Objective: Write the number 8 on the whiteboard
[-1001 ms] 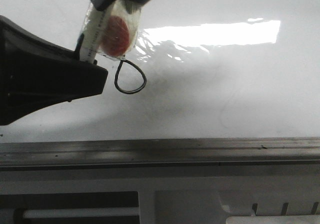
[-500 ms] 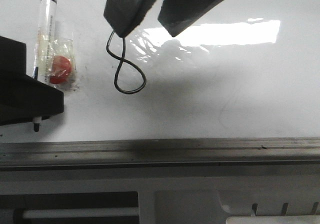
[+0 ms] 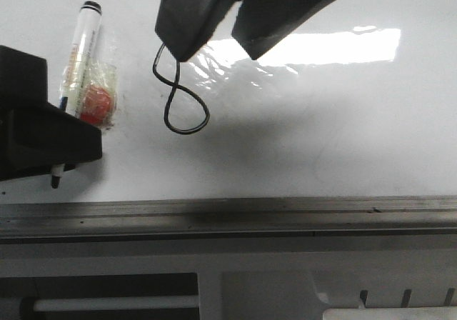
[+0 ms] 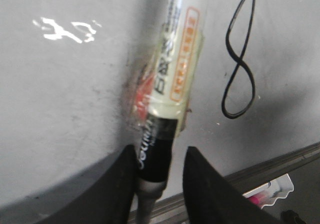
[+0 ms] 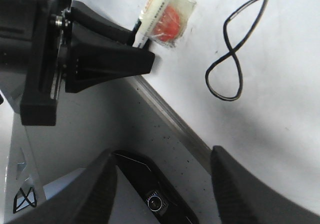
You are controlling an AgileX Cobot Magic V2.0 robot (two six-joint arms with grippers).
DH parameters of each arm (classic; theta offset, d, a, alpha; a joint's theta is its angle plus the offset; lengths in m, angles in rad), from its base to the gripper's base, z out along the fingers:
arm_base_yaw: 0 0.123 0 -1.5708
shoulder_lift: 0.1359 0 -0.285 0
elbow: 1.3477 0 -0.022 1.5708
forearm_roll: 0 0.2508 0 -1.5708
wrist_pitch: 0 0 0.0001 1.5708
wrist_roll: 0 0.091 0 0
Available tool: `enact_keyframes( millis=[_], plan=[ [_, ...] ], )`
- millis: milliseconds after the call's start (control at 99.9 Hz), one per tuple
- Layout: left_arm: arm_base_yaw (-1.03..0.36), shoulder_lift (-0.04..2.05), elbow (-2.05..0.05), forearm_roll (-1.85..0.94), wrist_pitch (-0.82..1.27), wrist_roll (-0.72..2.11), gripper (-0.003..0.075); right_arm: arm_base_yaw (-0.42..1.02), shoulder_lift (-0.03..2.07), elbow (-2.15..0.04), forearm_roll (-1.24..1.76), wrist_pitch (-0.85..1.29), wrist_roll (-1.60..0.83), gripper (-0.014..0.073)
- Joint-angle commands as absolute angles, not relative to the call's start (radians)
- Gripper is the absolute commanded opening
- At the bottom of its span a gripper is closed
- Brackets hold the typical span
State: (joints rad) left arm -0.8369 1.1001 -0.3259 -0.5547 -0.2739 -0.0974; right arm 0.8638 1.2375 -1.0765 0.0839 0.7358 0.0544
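The number 8 (image 3: pixel 173 84) is a thin black line on the whiteboard (image 3: pixel 321 134); it also shows in the left wrist view (image 4: pixel 239 64) and the right wrist view (image 5: pixel 235 49). The marker (image 3: pixel 82 56), white-barrelled with a red disc taped on in clear plastic, lies on the board left of the 8. My left gripper (image 3: pixel 61 116) straddles its black end (image 4: pixel 157 144); one finger touches it and the other stands apart, so the jaws are open. My right gripper (image 3: pixel 214 48) hangs open and empty above the top of the 8.
A grey metal rail (image 3: pixel 228 216) runs along the board's near edge. Below it is a grey-beige panel with slots (image 3: pixel 285 284). A bright glare patch (image 3: pixel 335 45) lies on the board to the right of the 8.
A second ago my left gripper held the marker up at the top of the 8. It has since moved left, and the marker now lies on the board. My right gripper has come in from above.
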Motion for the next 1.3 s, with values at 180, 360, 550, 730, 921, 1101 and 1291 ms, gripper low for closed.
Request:
enact_keyframes(
  millis=[180,360,550,730,921,1101,1291],
  plan=[
    [-0.839,1.093,-0.351,-0.586,-0.318,-0.104,0.0481,0.859,1.215,-1.104,0.082,0.713,0.054,0.0363],
    [-0.839,1.027,-0.351,-0.577,-0.246,-0.1,0.0476,0.859,1.209,-1.104,0.04,0.729,0.07,0.0171],
    [-0.839,0.893,-0.349,-0.544,-0.19,-0.072,0.0137,0.859,1.171,-1.078,0.031,0.689,0.069,-0.0063],
    [-0.839,0.757,-0.315,-0.503,-0.187,-0.067,-0.002,0.859,1.046,-0.949,0.017,0.499,0.069,-0.0063],
    [-0.839,0.61,-0.231,-0.481,-0.204,-0.067,-0.002,0.862,0.841,-0.691,-0.051,0.259,0.069,-0.0063],
    [-0.839,0.497,-0.125,-0.454,-0.237,-0.067,-0.002,0.862,0.566,-0.414,-0.061,0.037,0.061,-0.0063],
    [-0.839,0.457,-0.047,-0.454,-0.255,-0.067,-0.002,0.862,0.301,-0.226,-0.063,0.036,0.061,-0.0063]
  ],
)
